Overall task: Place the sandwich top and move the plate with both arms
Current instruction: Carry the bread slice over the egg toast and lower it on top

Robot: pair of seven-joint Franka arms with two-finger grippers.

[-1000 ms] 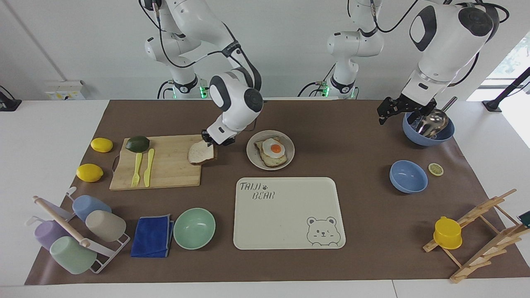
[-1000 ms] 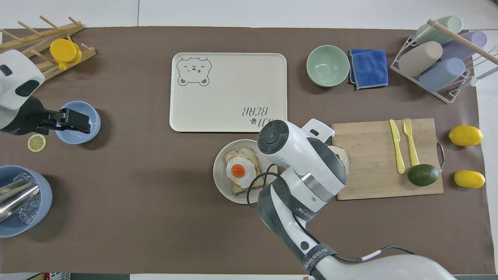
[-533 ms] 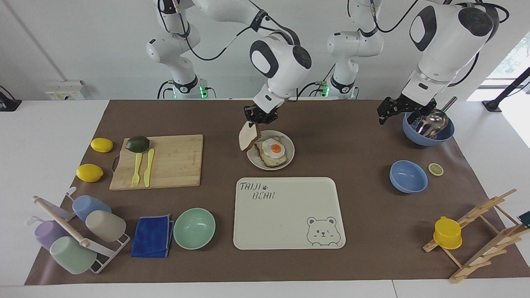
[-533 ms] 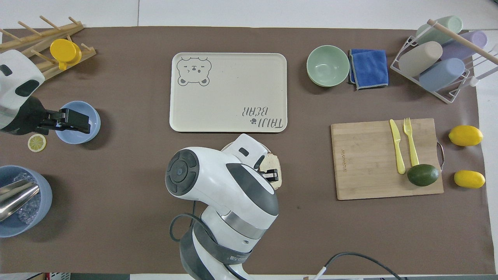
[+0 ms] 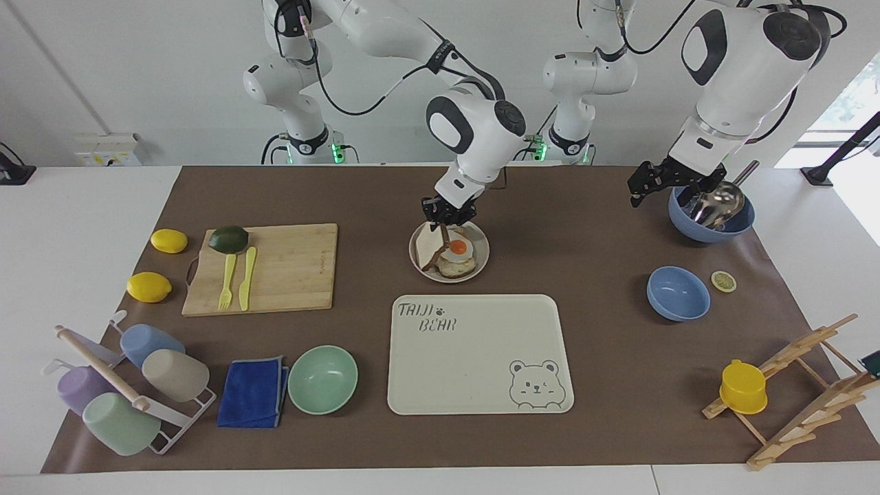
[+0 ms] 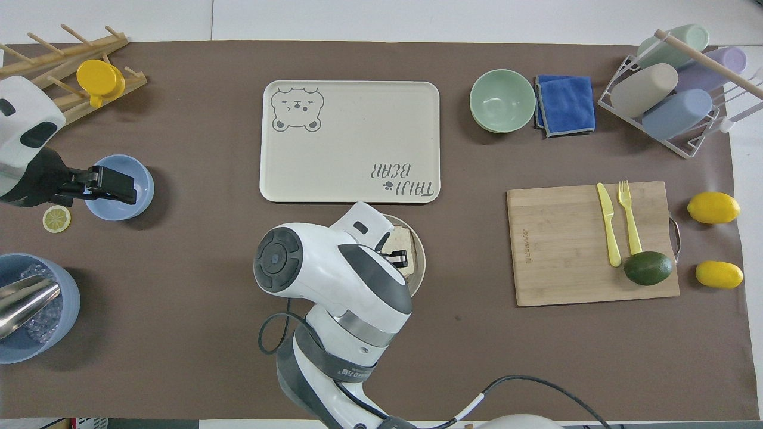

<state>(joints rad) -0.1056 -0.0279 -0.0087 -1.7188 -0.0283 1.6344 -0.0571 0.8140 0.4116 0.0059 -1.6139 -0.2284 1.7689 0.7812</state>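
Facing view: since 0.5 s ago the right gripper (image 5: 448,214) has dropped lower over the plate (image 5: 481,265) and carried the sandwich top (image 5: 429,245) down with it. The slice now hangs tilted, its lower edge at or near the plate, leaning beside the egg toast (image 5: 456,256); contact can't be confirmed. The gripper is clamped on the slice's upper crust, probably so the slice can be tipped flat over the egg. The left gripper (image 5: 653,180) has not moved and waits over the desk (image 5: 591,227) near the small blue bowl, its 2 fingers apart, empty. The plate sits nearer the robots than the tray (image 5: 474,371), which reads "TAIJI BEAR" with a paw mark and a bear drawing.

Overhead view: the right arm's wrist covers most of the plate (image 6: 421,262); a corner of the sandwich top (image 6: 400,239) shows. The tray (image 6: 351,119) lettering is upside down here. The cutting board (image 6: 560,250) carries small print, unreadable.
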